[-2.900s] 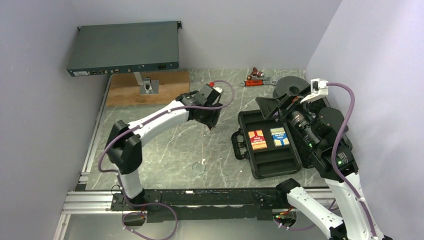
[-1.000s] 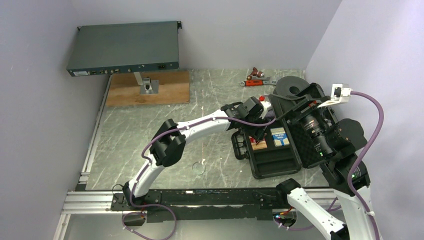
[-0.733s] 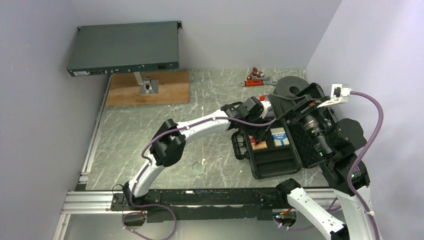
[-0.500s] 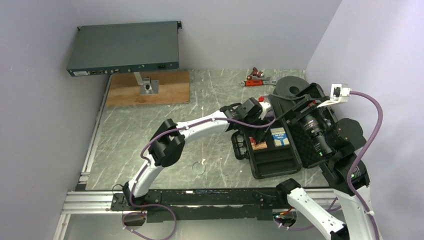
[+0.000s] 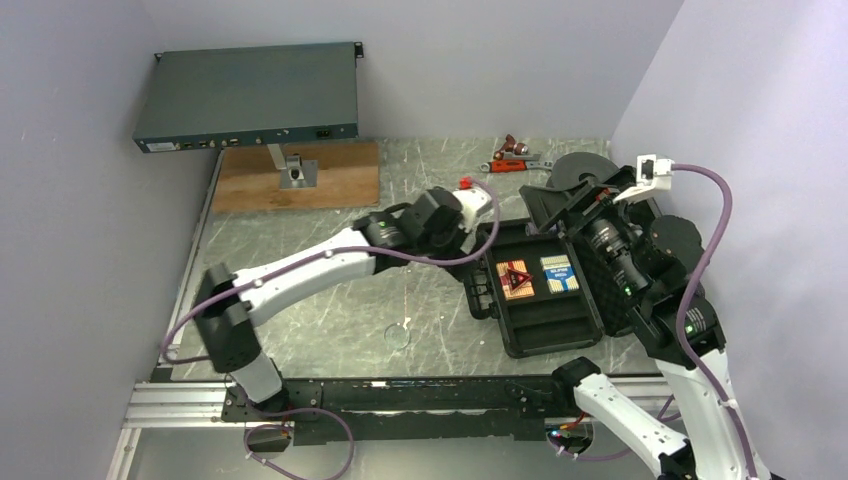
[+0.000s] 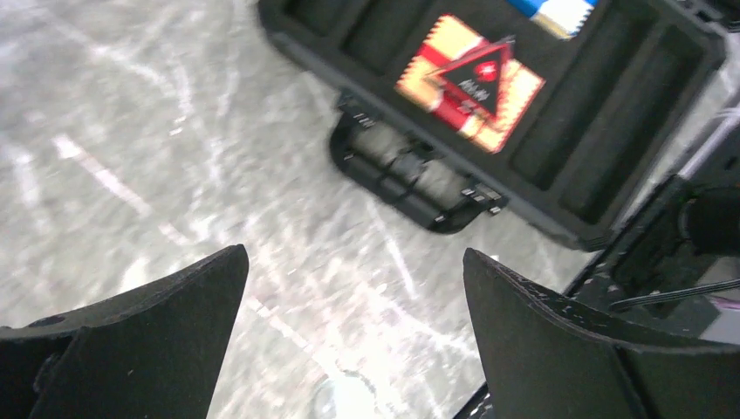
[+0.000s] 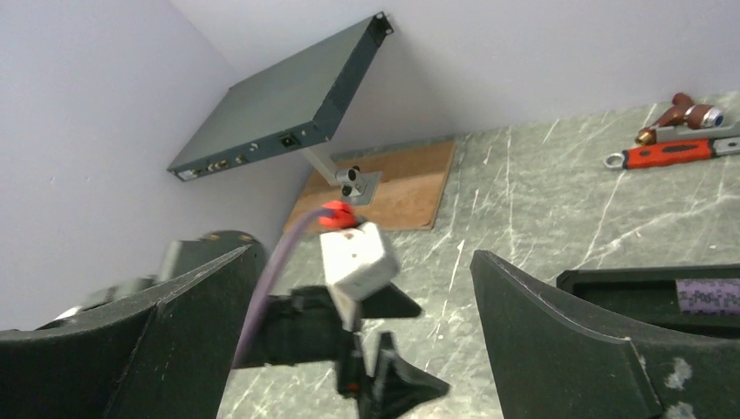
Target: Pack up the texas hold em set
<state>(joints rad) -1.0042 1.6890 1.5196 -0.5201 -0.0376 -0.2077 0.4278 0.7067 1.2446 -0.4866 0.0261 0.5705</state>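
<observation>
The black case (image 5: 545, 325) lies open at the right, handle towards the left. In it lie the red card box (image 5: 516, 281) with the red triangle (image 5: 517, 277) on top, and the blue-white card box (image 5: 559, 273). The left wrist view shows the case (image 6: 611, 83), red triangle (image 6: 478, 72) and blue-white box (image 6: 554, 10). My left gripper (image 5: 445, 240) is open and empty, left of the case above the table. The clear disc (image 5: 398, 336) lies on the table. My right gripper (image 5: 556, 205) is open and empty above the case's far end. The purple chip stack (image 7: 707, 295) lies in the case. The blue disc is out of view.
A big black spool (image 5: 580, 168) stands behind the case. A red-handled tool (image 5: 515, 160) lies at the back. A wooden board (image 5: 295, 175) with a grey rack unit (image 5: 250, 95) above it is at the back left. Walls close in on both sides.
My left gripper was over the red card box in the case; it has pulled back to the left, open, and the red triangle now lies on that box. The right arm shifted slightly.
</observation>
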